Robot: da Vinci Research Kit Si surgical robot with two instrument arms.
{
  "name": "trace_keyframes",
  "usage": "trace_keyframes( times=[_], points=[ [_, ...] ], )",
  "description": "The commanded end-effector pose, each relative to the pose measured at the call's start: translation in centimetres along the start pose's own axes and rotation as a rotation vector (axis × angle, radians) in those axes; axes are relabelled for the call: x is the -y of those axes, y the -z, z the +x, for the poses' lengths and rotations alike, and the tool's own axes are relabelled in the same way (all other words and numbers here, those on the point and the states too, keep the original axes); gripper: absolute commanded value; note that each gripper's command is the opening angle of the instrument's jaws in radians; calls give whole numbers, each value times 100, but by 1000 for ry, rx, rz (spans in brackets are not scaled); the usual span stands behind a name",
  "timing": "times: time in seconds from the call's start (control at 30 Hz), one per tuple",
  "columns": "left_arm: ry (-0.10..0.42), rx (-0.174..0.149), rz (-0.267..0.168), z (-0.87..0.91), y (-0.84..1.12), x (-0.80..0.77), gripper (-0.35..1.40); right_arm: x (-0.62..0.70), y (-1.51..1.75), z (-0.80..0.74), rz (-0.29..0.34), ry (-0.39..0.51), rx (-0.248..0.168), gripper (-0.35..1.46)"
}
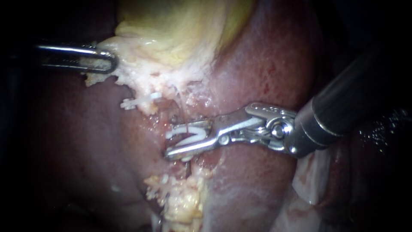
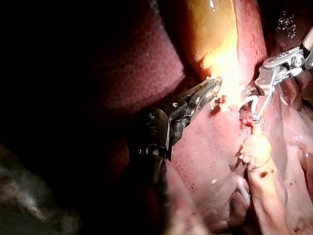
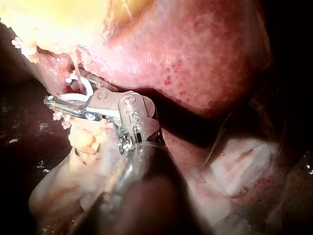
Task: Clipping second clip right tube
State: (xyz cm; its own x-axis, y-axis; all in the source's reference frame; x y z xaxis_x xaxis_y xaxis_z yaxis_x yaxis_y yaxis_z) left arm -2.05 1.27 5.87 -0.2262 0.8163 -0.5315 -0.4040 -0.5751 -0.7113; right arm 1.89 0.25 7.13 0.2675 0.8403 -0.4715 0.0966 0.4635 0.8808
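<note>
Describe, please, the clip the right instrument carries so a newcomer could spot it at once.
From the yellow gallbladder at the top of the endoscope view, follow its pale edge down to the red groove in the liver. There the right instrument holds the open white clip at its tip. Unlike the shut white clip up and left, it gapes in a curved V.

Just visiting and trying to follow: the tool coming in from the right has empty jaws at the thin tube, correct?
Not empty: the right instrument holds an open white clip between its jaws, at the thin tube. The endoscope view shows it.
</note>
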Motion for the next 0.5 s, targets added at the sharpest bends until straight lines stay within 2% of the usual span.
trace_keyframes(
  times=[0.03,0.17,0.5],
  points=[
    [0,0,0,0,0,0,-35,1,0,0,-2,1,0,48],
    [0,0,0,0,0,0,-35,6,0,-1,2,1,2,48],
    [0,0,0,0,1,-1,-35,32,4,3,37,0,6,49]
  ],
)
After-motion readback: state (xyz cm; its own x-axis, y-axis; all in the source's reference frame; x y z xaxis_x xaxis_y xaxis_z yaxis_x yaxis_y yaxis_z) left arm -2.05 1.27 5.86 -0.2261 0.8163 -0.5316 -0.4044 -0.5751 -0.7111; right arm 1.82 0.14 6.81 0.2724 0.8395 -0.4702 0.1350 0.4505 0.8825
